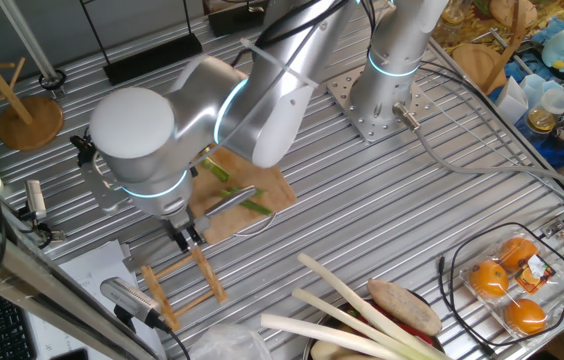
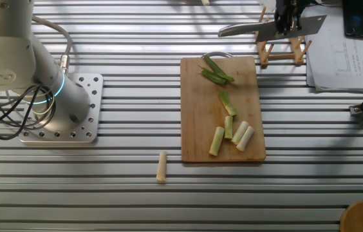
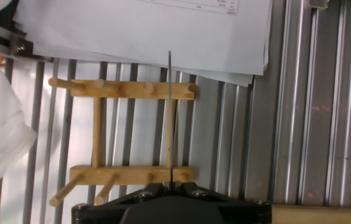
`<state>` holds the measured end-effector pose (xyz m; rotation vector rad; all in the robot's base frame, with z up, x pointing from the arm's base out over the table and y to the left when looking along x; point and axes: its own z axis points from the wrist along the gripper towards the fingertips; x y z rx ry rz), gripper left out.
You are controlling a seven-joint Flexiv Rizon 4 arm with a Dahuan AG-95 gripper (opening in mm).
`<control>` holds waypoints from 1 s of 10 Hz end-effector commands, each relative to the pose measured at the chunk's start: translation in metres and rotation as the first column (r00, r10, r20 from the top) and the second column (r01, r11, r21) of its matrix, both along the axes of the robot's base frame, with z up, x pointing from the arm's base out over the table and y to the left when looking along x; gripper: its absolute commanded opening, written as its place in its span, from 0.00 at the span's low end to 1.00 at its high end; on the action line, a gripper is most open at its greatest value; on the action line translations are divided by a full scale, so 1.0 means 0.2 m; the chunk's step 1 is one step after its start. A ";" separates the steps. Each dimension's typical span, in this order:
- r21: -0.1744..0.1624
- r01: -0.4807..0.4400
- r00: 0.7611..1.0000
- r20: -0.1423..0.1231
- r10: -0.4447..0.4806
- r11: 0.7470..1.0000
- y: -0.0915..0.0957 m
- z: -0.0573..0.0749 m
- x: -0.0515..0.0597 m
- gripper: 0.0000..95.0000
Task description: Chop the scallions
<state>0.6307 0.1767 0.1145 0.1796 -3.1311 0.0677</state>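
1. Directly below the hand camera, the end effector grips a knife, fingers pressed against its blade; the blade appears edge-on as a thin dark line.
2. Beneath the blade stands a wooden rack on the ribbed metal bench, with paper sheets beyond it.
3. Scallions lie as cut pieces on the cutting board: pale segments at one end, dark green leaf parts at the other, near the rack.
4. One pale piece lies off the board on the bench.
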 end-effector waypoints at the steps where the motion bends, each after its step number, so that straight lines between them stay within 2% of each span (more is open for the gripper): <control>1: 0.001 -0.004 1.000 0.006 0.004 1.000 0.00 -0.01 0.00 0.00; 3: 0.001 -0.012 1.000 0.007 0.012 1.000 -0.01 -0.05 0.01 0.00; 5: 0.000 -0.012 1.000 0.019 0.012 1.000 0.00 -0.06 0.01 0.00; 6: -0.002 -0.013 1.000 0.016 0.013 1.000 0.00 -0.06 0.01 0.00; 7: -0.012 -0.024 1.000 -0.012 0.024 1.000 0.00 -0.06 0.01 0.00; 9: -0.015 -0.033 0.998 -0.048 0.032 0.999 0.00 -0.06 0.01 0.00; 10: -0.013 -0.048 0.998 -0.052 0.047 0.999 0.00 -0.06 0.01 0.00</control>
